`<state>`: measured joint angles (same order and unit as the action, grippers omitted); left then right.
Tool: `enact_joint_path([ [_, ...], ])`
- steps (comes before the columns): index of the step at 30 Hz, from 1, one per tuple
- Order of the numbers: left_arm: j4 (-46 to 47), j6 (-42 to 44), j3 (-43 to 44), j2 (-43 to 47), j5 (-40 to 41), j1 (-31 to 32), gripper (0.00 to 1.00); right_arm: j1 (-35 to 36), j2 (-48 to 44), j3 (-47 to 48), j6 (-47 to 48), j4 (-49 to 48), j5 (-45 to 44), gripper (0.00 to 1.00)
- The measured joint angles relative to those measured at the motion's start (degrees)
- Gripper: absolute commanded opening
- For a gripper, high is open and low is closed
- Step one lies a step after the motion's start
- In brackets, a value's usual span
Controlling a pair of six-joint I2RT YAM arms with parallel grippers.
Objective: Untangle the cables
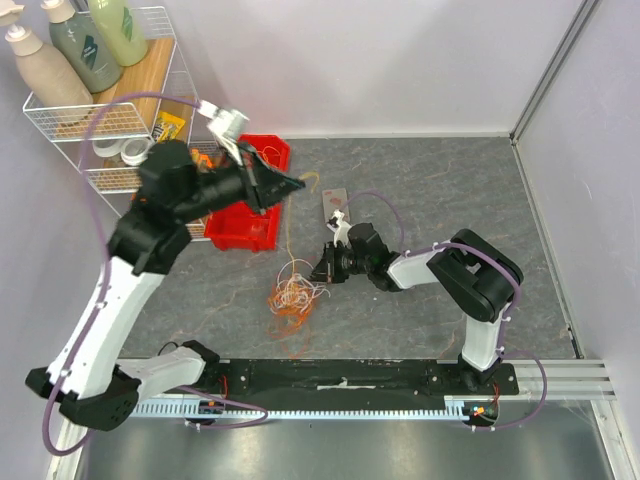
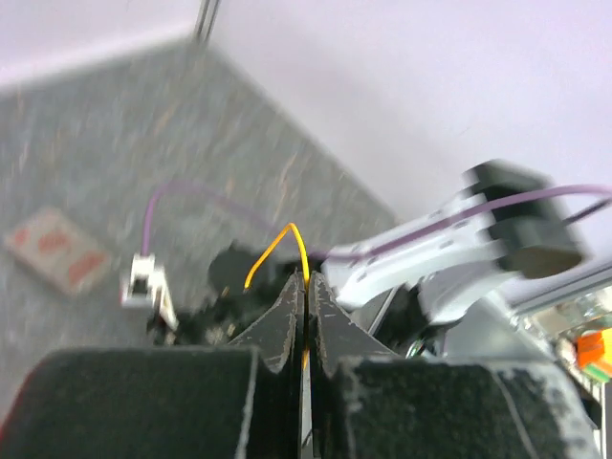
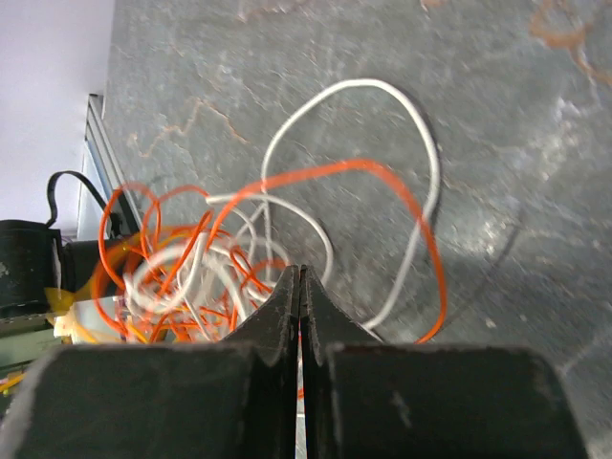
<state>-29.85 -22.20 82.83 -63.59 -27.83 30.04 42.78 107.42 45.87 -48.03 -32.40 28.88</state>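
cables [image 1: 292,298]: orange and white tangle sitting on the grey desk [image 1: 450,180], mid-front, just beside the right arm's tip
left fingers [image 2: 285,320]: squeezed together on a yellow-orange strand [image 2: 275,245], up in the air by the red bin [image 1: 250,228]
right fingers [image 3: 277,320]: pressed together too, down low right at the tangle; can't tell if a strand's pinched

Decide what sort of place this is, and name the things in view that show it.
Probably a robot lab test cell: the left arm and right arm bolted to a rail at the table edge, plain walls boxing the table in, and a wire rack of bottles beside a red bin.
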Motion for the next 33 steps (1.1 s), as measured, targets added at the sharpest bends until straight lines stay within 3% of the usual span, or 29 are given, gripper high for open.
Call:
enact_joint_path([
  [8, 11.9, -6.3, 24.2, 1.9, -2.3, 0.0, 0.02, -0.4, 0.0, -1.7, -0.3, 1.8, -3.1, 0.00],
  [9, 13.8, -7.1, 26.0, 2.3, -1.7, 0.0, 0.02, -0.6, 0.0, -1.5, -0.1, 2.5, -3.4, 0.03],
  [13, 18.4, -9.1, 28.9, 3.3, 1.9, 0.0, 0.02, -0.6, -0.1, 0.1, 1.4, 6.1, -4.4, 0.39],
  [17, 19.5, -10.4, 28.0, 1.5, 4.4, 0.0, 0.02, -0.7, -4.3, 1.6, 5.9, 14.2, -7.1, 0.64],
  [21, 19.2, -11.2, 24.0, -1.0, 6.1, 0.0, 0.02, -0.7, -17.0, 2.2, 12.9, 27.6, -13.3, 0.84],
  [28, 18.9, -13.8, 13.1, -2.0, 6.9, 0.0, 0.02, -0.8, -40.9, 5.2, 23.7, 41.6, -17.5, 0.96],
  [33, 19.9, -16.3, 9.2, -1.0, 6.5, 0.0, 0.02, -0.8, -45.8, 11.2, 24.6, 44.2, -13.6, 0.96],
])
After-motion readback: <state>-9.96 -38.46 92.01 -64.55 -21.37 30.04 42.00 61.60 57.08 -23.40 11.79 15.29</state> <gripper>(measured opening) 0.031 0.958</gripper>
